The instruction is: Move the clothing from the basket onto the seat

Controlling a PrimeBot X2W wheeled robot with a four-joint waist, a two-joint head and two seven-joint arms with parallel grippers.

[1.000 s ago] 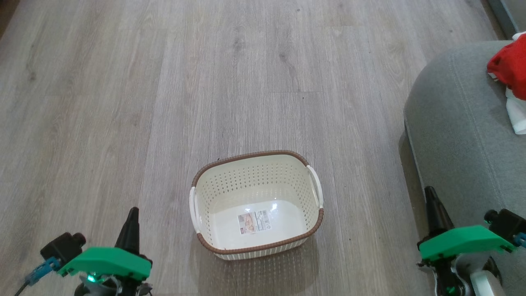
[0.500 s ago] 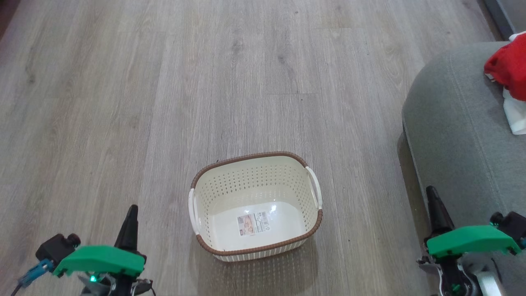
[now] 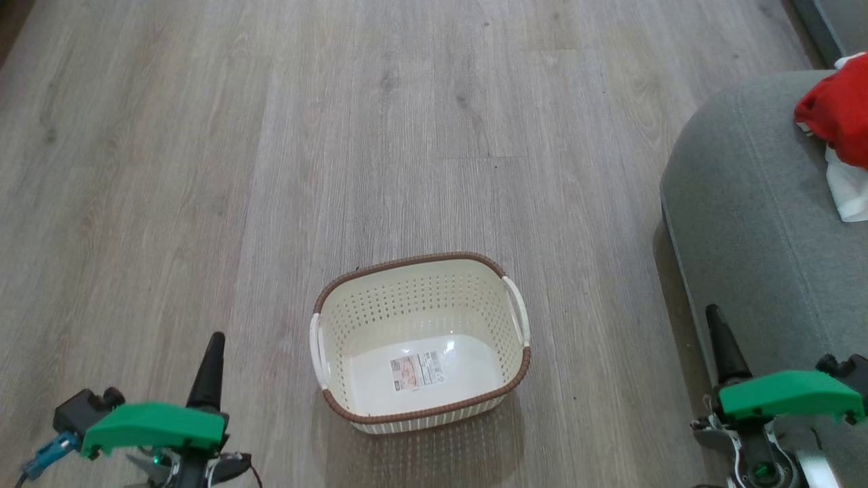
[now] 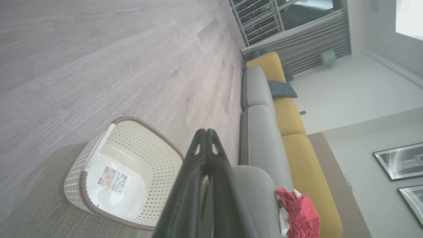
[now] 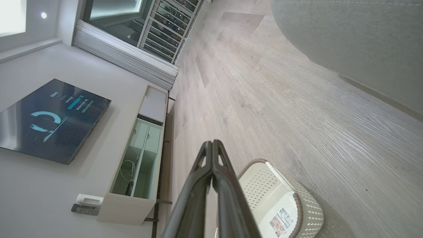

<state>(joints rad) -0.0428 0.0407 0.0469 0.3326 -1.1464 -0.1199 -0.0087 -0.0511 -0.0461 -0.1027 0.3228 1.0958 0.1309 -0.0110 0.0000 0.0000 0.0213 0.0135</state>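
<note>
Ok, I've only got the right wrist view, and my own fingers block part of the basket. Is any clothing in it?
Observer: No. The head view looks straight into the basket, and no cloth lies in it.
Operator: Where's the clothing, then?
Observer: A red and white heap of clothing lies on the seat, at the head view's right edge.
Operator: And the left gripper, is it carrying anything?
Observer: No. The left gripper is shut with its fingers pressed together and nothing between them.
</note>
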